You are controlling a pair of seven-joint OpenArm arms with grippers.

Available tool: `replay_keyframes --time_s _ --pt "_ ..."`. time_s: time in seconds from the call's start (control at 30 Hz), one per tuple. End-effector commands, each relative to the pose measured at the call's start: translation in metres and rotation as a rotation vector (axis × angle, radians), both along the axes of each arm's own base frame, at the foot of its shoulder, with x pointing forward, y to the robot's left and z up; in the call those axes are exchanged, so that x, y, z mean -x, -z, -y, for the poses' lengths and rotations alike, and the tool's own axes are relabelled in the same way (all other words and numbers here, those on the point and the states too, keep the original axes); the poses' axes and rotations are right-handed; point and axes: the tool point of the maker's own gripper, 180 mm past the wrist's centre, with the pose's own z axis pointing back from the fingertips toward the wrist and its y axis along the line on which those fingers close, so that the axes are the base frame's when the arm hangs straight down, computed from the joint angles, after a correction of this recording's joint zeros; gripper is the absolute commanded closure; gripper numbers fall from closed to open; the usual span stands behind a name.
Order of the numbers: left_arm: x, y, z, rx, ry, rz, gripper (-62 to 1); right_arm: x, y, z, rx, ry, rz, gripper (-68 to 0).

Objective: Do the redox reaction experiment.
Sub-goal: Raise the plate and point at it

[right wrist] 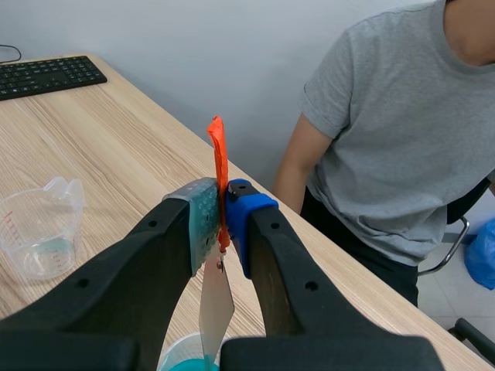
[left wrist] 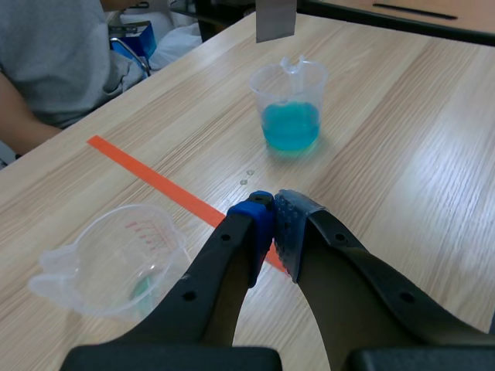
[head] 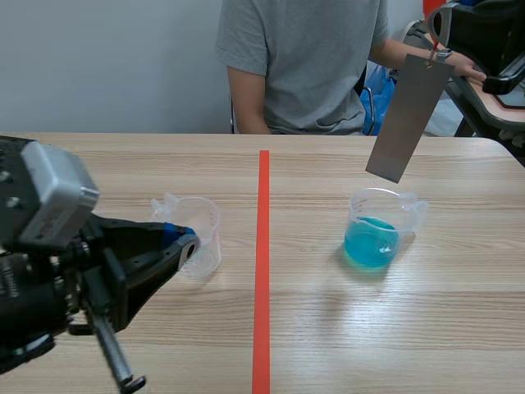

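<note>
Right gripper (right wrist: 222, 220) pinched shut on the orange-red tag (right wrist: 218, 154). The grey metal strip (head: 408, 119) hangs tilted over the beaker of blue solution (head: 373, 234). Left gripper (left wrist: 274, 216) closed on nothing, near the clear beaker (head: 197, 234). Risk: the strip swings on its tag, strikes the rim and tips the beaker.

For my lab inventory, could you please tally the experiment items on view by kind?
Clear plastic cups: 2, the blue-liquid cup and the near-empty cup
Grey metal sheet: 1, hanging from the right gripper
Total: 3
</note>
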Motion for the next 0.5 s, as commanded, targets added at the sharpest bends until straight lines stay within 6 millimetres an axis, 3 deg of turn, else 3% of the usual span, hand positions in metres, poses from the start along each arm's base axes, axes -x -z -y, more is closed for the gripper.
replay_keyframes --time_s 0.0,0.27,0.47 --pt "-0.011 -0.005 0.007 0.030 0.002 0.029 -3.4 0.001 -0.017 0.000 -0.006 -0.013 0.047 -1.1" --pt "-0.070 -0.003 0.034 0.082 -0.011 0.078 -3.4 0.001 -0.017 0.000 -0.006 -0.013 0.047 -1.1" --pt "-0.104 -0.002 0.063 0.109 0.016 0.080 -3.4 0.002 -0.018 0.000 -0.017 -0.017 0.045 -1.1"
